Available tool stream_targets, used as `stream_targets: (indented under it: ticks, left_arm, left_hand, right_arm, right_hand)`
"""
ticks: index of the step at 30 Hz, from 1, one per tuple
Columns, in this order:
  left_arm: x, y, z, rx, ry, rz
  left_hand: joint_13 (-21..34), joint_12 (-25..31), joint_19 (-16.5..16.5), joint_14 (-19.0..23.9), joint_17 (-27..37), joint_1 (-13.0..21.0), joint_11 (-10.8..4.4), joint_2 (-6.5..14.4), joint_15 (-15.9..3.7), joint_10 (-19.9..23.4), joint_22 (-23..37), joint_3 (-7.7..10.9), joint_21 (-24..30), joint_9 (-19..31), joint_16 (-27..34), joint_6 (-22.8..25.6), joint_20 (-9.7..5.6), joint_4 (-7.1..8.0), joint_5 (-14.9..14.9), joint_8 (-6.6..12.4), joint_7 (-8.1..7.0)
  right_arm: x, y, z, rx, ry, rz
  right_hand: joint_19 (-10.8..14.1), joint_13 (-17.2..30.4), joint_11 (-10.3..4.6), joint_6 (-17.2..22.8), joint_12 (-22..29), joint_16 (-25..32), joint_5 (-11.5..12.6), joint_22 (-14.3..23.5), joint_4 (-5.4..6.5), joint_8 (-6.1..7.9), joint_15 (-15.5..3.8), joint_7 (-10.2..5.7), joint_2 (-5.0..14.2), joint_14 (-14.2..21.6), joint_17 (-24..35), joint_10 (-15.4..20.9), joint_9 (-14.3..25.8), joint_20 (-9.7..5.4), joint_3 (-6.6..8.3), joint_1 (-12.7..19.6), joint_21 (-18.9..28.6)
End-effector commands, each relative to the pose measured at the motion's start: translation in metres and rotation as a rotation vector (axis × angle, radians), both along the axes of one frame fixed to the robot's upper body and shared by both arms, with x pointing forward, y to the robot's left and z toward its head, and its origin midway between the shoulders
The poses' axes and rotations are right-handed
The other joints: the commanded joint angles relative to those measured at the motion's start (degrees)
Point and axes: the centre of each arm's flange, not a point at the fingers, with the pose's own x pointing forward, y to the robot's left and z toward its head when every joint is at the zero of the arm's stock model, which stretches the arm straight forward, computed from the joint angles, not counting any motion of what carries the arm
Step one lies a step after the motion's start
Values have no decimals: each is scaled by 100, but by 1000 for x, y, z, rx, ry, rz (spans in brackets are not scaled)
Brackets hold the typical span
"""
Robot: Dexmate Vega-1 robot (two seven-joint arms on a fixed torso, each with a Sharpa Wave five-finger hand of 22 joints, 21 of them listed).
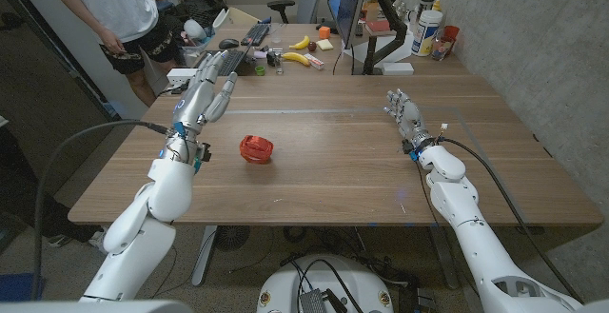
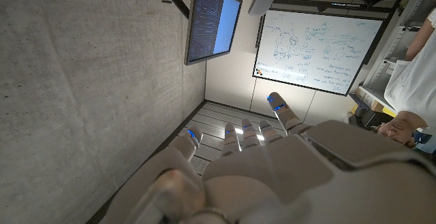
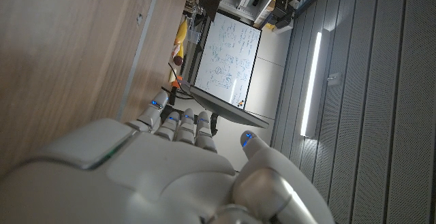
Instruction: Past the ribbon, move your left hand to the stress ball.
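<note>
My left hand (image 1: 205,99) raised, fingers spread, empty — red ribbon (image 1: 256,148) at its 4 o'clock; I can't spot stress ball.

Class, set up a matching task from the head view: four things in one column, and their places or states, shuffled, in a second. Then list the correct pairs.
Things:
1. left hand
2. right hand
3. red ribbon
4. bananas

Places or states:
A. coiled on the wooden table, between the two arms
B. far side of the table, near the monitor
C. raised, fingers spread, holding nothing
D. low at the table's right part, holding nothing

Pairs: 1-C, 2-D, 3-A, 4-B
</note>
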Motion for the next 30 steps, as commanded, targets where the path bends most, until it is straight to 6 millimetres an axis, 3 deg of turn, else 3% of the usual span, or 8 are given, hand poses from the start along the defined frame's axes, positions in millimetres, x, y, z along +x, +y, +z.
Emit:
stream_targets:
  ticks: [1,30]
  left_arm:
    - [-10,0,-6,7,28,54]
    - [-26,4,-23,-7,127,181]
  left_hand:
    - [23,4,-900,-24,15,82,52,254,-4,-7,23,53,-11,18,0,-12,49,-18,-4,-19,-43]
    - [25,-11,-868,-7,24,141,100,274,46,-17,27,110,-35,18,-9,22,152,-22,-16,-21,-47]
  right_arm:
    - [-2,-1,1,-8,-5,2]
    - [-2,2,0,-23,-2,8]
  right_hand:
    - [30,20,12,44,12,22,42,23,0,15,-33,6,581,-11,33,34,20,-371,7,-39,-12]
    - [42,20,7,40,12,19,46,24,1,12,-35,3,579,-11,34,40,20,-369,-1,-44,-50]
